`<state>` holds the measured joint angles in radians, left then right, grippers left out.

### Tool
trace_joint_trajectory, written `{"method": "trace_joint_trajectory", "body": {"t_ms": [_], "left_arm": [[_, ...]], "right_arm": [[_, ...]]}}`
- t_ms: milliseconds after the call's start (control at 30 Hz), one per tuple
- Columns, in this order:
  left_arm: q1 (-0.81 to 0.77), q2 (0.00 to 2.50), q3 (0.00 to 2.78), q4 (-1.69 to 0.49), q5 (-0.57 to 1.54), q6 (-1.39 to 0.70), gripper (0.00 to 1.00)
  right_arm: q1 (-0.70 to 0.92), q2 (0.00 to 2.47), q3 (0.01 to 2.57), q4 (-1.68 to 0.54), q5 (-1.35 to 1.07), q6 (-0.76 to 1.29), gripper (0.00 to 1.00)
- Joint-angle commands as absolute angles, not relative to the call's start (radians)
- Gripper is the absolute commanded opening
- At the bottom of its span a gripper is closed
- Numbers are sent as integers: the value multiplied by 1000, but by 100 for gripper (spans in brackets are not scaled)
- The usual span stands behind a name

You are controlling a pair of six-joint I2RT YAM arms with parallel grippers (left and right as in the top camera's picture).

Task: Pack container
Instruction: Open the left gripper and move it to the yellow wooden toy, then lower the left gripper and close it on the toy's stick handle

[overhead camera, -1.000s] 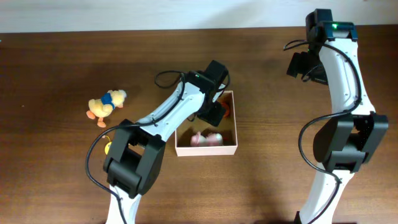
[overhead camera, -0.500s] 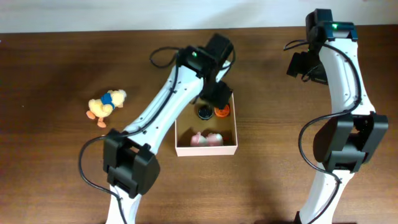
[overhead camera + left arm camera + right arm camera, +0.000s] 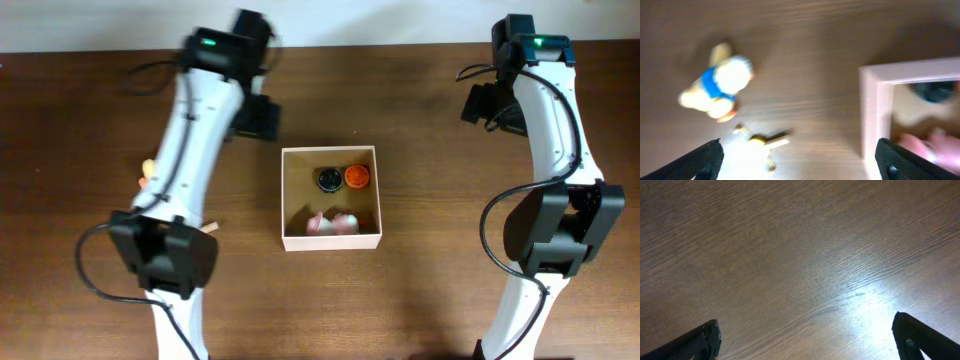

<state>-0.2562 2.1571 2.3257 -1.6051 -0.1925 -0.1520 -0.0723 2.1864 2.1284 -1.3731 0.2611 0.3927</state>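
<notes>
Plainly, the left gripper [image 3: 800, 167] hangs spread wide and empty, a small yellow toy [image 3: 760, 143] just ahead, the duck [image 3: 715, 90] beyond to its left, long axis slanted. The container [image 3: 871, 115] sits at its right, mid-table. The right gripper [image 3: 812, 347], also spread, hangs well apart, the farther arm.

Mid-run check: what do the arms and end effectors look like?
Left arm and right arm: white links, black joint housings, black cables, a green light near the wrist. Left end effector and right end effector: dark fingers.

Overhead, left wrist: common container [image 3: 330, 241]
</notes>
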Motion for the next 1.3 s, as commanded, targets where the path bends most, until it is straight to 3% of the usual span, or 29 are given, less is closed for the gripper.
{"method": "trace_joint_trajectory", "body": {"t_ms": [0,233,433,800,1267], "left_arm": [[-165,2160,2337,-1628,-219,-196,99],[-97,2160,2179,-1623,-236,-138,99],[-112,2160,1963,-1551,-224,-145,99],[-153,2156,1825,-1555,-225,-159,99],[-152,2156,1520,-1374,-224,30,99]], "right_arm": [[-73,2183,2130,-1373,263,405,99],[-73,2183,2130,-1373,263,405,99],[-73,2183,2130,-1373,263,405,99],[-73,2183,2130,-1373,263,405,99],[-73,2183,2130,-1373,263,405,99]]}}
